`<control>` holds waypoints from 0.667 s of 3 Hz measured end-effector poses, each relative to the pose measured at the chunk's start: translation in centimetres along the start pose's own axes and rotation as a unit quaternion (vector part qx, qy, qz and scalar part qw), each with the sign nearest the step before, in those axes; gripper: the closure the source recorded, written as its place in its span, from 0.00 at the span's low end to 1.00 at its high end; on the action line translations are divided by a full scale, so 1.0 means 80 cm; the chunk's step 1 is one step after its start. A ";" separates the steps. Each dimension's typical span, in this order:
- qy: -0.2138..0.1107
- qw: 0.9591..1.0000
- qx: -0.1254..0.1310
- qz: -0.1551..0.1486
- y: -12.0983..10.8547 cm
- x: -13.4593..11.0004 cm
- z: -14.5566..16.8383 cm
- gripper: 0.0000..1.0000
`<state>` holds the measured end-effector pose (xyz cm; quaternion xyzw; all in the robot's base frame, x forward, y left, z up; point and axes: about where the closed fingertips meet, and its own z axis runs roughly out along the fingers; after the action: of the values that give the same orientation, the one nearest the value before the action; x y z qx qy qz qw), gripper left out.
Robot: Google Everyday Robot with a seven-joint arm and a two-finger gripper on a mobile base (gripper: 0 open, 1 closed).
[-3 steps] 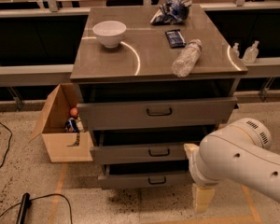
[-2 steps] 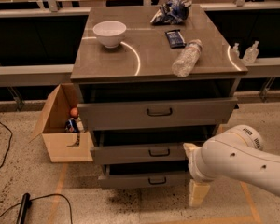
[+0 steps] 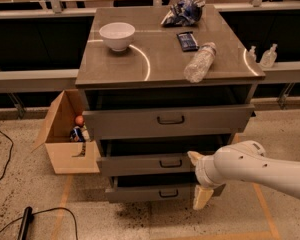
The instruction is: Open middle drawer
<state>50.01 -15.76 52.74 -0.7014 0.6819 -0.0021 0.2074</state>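
Cream-coloured and spread wide, the gripper (image 3: 198, 178) holds nothing and hangs just right of the middle drawer (image 3: 135, 165), low in the grey cabinet. To do this well, it should slide left, centre on the dark loop handle (image 3: 170, 162), close, and pull straight out.

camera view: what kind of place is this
Likely a robotics lab or workshop: a grey metal cabinet, tape lines on a speckled floor, a loose cable. The pincer hangs open in front of the middle drawer, at its end.
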 end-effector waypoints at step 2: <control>-0.024 1.000 -0.003 0.004 -0.033 0.015 0.078 0.00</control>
<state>54.39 -15.14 47.45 -0.6994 0.6795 0.0174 0.2212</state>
